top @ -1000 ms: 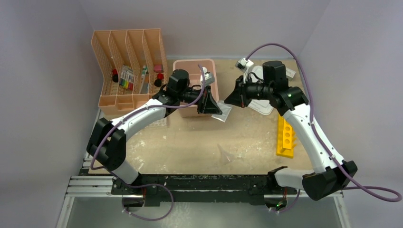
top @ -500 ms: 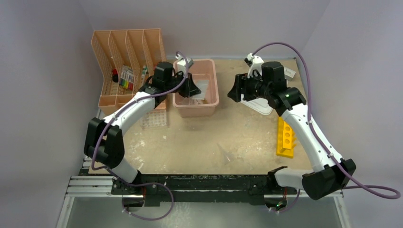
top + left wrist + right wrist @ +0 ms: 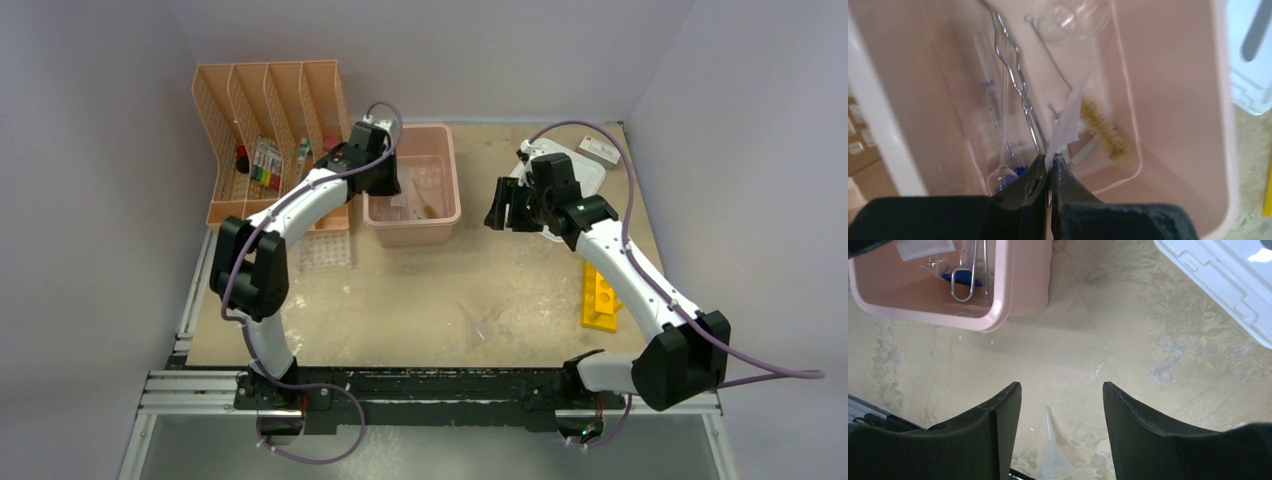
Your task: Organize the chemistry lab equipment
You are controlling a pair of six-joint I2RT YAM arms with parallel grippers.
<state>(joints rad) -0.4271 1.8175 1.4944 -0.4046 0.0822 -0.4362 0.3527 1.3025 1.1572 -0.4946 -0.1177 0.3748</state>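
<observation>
My left gripper [image 3: 1050, 159] [image 3: 386, 176] is shut on the small clear bag [image 3: 1066, 122], a thin whitish sheet that hangs inside the pink bin [image 3: 1173, 100] [image 3: 452, 190]. In the bin lie metal forceps [image 3: 1015, 75], a clear tube [image 3: 989, 92] with a blue cap [image 3: 1019, 171], a tan-bristled brush [image 3: 1104, 134] and a round glass piece [image 3: 1073, 17]. My right gripper [image 3: 1062, 387] [image 3: 500, 206] is open and holds nothing, hovering above the table right of the bin. A clear funnel [image 3: 1053, 455] [image 3: 478, 325] lies below it.
The peach file organizer [image 3: 270, 140] stands at the back left. A clear tube tray [image 3: 328, 250] lies in front of it. The white lid [image 3: 578, 178] [image 3: 1228, 280] lies behind my right arm. A yellow holed rack [image 3: 600, 295] sits by the right edge.
My right gripper has opened and drawn back to the right. My left arm has carried the bag from in front of the bin to over its inside.
</observation>
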